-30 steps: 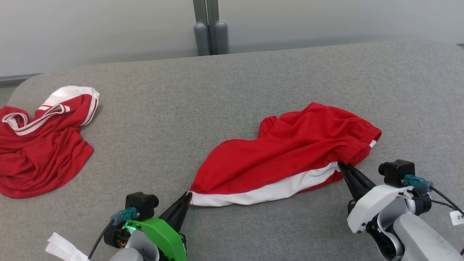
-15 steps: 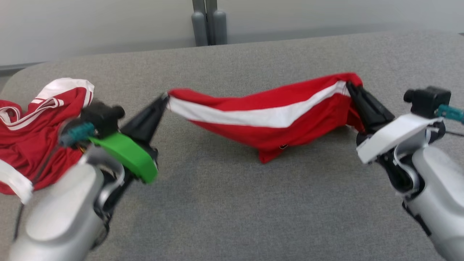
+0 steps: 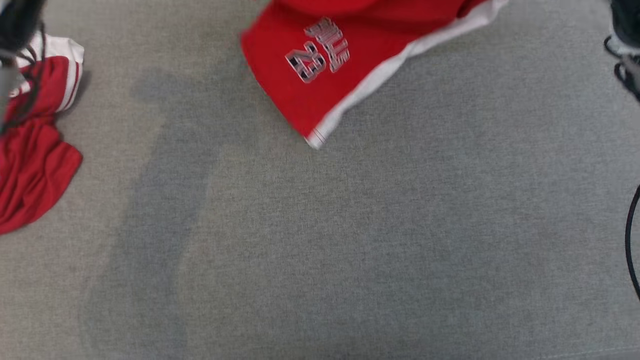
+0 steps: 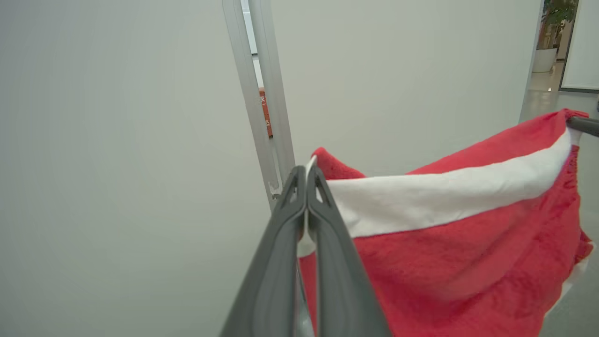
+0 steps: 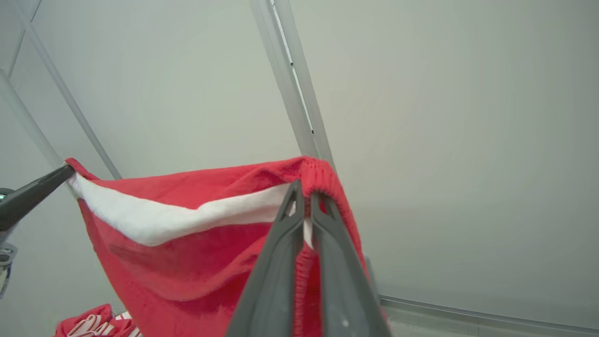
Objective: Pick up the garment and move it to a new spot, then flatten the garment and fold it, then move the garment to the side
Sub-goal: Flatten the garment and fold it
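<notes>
Our left gripper (image 4: 306, 171) and right gripper (image 5: 304, 187) clamp tight on opposite ends of the red shorts (image 3: 350, 55), hanging above the tabletop (image 3: 350, 250).

Working in an office-style test space: pale partition walls (image 4: 117, 140), aluminium post (image 4: 262, 117), grey fabric worktop (image 3: 350, 250), potted plant (image 4: 552, 37) beyond.

A grey woven surface (image 3: 350, 240) is crossed by soft, broad shadows toward its left edge. Pale wall panels (image 4: 117, 140) are joined by an upright metal strip (image 4: 255, 93). A potted plant (image 4: 552, 28) is seen on a glossy floor (image 4: 538, 96) beyond.
</notes>
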Robot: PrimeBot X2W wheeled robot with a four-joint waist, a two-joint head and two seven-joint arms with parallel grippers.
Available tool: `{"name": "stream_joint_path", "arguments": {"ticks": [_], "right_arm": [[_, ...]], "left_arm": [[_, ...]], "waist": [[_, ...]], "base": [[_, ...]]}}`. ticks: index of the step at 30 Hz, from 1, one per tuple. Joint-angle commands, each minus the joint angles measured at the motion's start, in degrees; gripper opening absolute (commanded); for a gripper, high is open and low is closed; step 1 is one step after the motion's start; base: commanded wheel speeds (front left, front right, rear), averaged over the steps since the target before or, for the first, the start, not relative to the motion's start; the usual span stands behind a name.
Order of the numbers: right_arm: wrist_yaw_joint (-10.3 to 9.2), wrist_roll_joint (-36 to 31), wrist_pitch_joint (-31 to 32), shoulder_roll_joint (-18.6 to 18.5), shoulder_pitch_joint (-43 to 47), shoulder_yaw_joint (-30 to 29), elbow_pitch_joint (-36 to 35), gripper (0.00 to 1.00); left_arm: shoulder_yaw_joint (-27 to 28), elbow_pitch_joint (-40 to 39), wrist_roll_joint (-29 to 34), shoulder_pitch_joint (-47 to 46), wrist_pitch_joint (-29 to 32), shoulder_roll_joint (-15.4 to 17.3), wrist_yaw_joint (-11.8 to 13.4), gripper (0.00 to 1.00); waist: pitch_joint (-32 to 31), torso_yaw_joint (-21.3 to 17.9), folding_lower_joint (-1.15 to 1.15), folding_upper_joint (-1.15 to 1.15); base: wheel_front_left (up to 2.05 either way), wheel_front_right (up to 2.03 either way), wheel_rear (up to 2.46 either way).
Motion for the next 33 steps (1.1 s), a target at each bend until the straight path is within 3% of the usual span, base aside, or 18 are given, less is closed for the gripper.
{"name": "stream_joint_path", "arguments": {"ticks": [1, 8, 14, 21, 28, 33], "right_arm": [[0.02, 1.16, -0.52, 0.07, -3.61, 0.20, 1.08, 0.00], [0.02, 7.76, -2.28, 2.12, -17.87, 1.56, 5.72, 0.00], [0.02, 10.24, -3.22, 2.54, -21.39, 6.13, 8.37, 0.00], [0.02, 14.09, -3.00, -0.83, -13.23, 13.58, 7.93, 0.00], [0.02, 21.36, 1.60, -5.64, 0.58, 21.47, 3.51, 0.00], [0.02, 25.57, 6.80, -9.20, 8.21, 26.30, -1.09, 0.00]], "left_arm": [[-0.15, 1.77, -0.74, -3.58, -1.12, 0.19, 0.09, 0.00], [-3.57, 10.79, 0.38, -18.59, -5.01, -0.65, 0.09, 0.00], [-7.73, 15.35, -1.74, -22.38, -7.82, -1.20, 0.09, 0.00], [-15.57, 14.26, -9.97, -13.41, -4.53, 0.29, 0.11, 0.00], [-23.69, 7.67, -16.98, 0.29, 1.52, 8.09, 0.12, 0.00], [-25.27, 1.30, -23.89, 9.37, 7.93, 11.80, 1.51, 0.00]], "waist": [[6.80, 0.67, -0.01, 0.00], [10.51, 1.61, -0.01, 0.00], [9.95, 2.15, -0.01, 0.00], [5.58, 2.59, -0.01, 0.00], [-2.14, 1.28, -0.01, 0.00], [-7.19, 0.62, -0.01, 0.00]], "base": [[0.00, 0.00, 0.00], [0.00, 0.00, 0.00], [0.00, 0.00, 0.00], [0.00, 0.00, 0.00], [0.00, 0.00, 0.00], [0.00, 0.00, 0.00]]}}
